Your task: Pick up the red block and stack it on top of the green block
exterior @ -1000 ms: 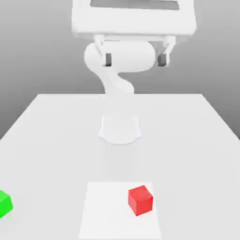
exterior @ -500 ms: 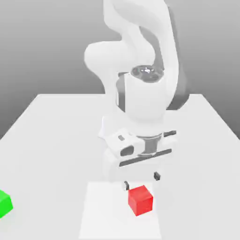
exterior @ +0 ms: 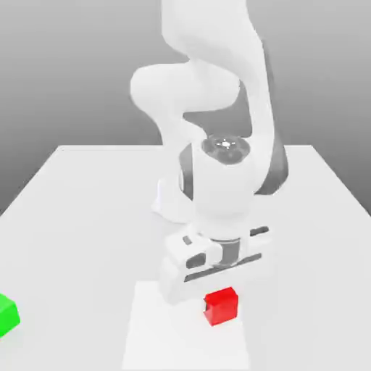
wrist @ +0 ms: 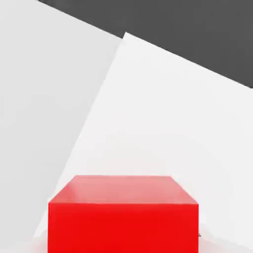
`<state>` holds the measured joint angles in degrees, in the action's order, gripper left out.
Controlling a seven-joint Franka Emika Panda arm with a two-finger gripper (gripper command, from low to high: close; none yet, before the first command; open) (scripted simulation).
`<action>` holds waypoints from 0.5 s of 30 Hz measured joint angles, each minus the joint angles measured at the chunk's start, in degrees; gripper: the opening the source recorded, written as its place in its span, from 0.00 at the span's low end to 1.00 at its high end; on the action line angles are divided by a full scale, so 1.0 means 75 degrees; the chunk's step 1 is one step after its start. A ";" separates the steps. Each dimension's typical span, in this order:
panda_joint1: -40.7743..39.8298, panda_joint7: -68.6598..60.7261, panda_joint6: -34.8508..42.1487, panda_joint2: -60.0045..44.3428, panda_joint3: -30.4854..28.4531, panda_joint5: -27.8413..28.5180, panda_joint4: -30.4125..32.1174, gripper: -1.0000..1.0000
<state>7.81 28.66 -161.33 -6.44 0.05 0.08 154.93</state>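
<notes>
Low in the centre of the exterior view, the gripper (exterior: 219, 298) sits down over the red block (exterior: 221, 306), which is slightly above a paler square mat (exterior: 152, 333) on the white table (exterior: 87, 210). Its fingers are closed on the cube, as best I can judge — the lift step. At the lower left edge the green block (exterior: 7, 315) waits, well apart. Next comes the rest of the straight lift, then a carry toward that edge — and a square set-down.
</notes>
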 joint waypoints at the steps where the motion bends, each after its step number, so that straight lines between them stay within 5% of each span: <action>1: -0.0051 0.0027 0.0222 0.0218 -0.0035 -0.0018 -0.0002 0.00; 15: -0.3095 0.1961 0.1620 -0.1199 -0.2627 -0.1422 -0.2634 0.00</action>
<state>-15.40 43.37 -149.19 -15.43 -19.65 -10.59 135.17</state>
